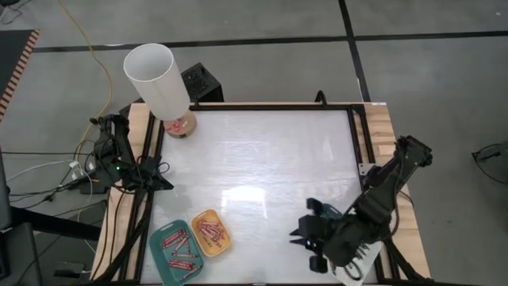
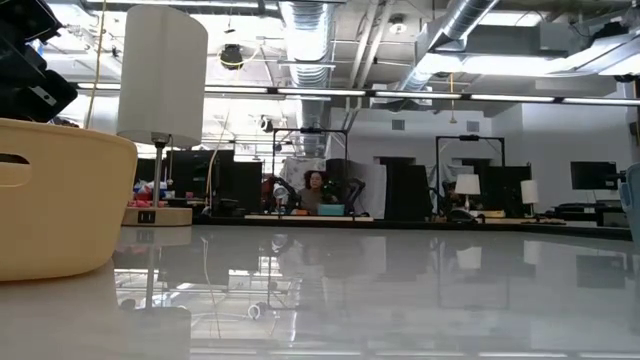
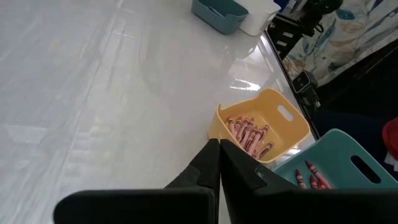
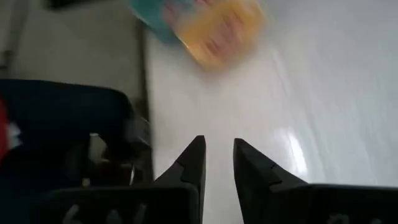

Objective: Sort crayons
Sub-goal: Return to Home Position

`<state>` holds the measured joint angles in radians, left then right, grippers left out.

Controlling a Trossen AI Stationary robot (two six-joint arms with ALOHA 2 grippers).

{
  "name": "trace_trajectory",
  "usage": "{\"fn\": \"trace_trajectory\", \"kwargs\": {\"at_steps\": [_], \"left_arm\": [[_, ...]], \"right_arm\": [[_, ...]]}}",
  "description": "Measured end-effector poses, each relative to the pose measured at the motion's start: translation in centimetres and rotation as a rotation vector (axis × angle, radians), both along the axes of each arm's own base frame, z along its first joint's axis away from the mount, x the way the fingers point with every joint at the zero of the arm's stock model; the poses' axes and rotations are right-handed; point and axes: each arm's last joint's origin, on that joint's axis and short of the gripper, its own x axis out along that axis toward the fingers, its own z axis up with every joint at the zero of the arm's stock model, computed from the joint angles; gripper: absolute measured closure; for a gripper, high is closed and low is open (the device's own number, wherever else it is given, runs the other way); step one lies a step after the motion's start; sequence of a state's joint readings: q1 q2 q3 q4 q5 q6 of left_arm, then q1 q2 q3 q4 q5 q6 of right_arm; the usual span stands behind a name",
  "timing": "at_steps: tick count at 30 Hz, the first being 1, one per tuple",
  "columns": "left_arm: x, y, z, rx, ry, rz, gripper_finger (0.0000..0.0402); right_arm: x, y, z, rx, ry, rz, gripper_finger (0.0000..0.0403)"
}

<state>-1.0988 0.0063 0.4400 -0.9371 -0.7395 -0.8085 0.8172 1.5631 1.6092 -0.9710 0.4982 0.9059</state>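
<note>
Black jointed right arm point(image 1: 389, 187); left arm point(image 1: 119, 151), seemingly cable-draped, with tapered black fingers point(image 3: 202, 168).

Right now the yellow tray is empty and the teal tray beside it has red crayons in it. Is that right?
Not quite. The yellow tray is not empty: it holds pink crayons, as the left wrist view shows. The teal tray beside it does have red crayons in it.
</note>
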Motion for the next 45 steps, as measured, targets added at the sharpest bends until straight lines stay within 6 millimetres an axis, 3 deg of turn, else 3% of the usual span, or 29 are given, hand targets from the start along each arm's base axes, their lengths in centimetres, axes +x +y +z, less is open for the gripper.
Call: {"fn": "trace_trajectory", "kwargs": {"at_steps": [7,10,15,18,26,30,35,45], "left_arm": [[0.0,0.0,0.0,0.000,0.000,0.000,0.0401],[0.0,0.0,0.0,0.000,0.000,0.000,0.0401],[0.0,0.0,0.0,0.000,0.000,0.000,0.0401],[0.0,0.0,0.0,-0.001,0.001,-0.002,0.0401],[0.0,0.0,0.0,0.000,0.000,-0.001,0.0401],[0.0,0.0,0.0,0.000,0.000,0.000,0.0401],[0.0,0.0,0.0,0.000,0.000,0.000,0.0401],[0.0,0.0,0.0,0.025,-0.013,0.001,0.0402]], "right_arm": [[1.2,-0.2,5.7,-0.165,-0.275,0.297,0.0326],[1.3,-0.7,7.8,-0.141,-0.366,0.247,0.0326],[1.0,-1.8,9.0,-0.351,-0.407,0.275,0.0326],[0.0,-3.2,10.1,-0.388,-0.432,0.212,0.0326],[-5.3,-8.4,12.8,-0.313,-0.524,0.158,0.0326],[-7.2,-10.2,12.2,-0.278,-0.558,0.135,0.0326],[-8.0,-11.7,10.4,-0.250,-0.603,0.091,0.0326],[-10.6,-14.8,3.8,-0.181,-0.672,-0.023,0.0326]]}}
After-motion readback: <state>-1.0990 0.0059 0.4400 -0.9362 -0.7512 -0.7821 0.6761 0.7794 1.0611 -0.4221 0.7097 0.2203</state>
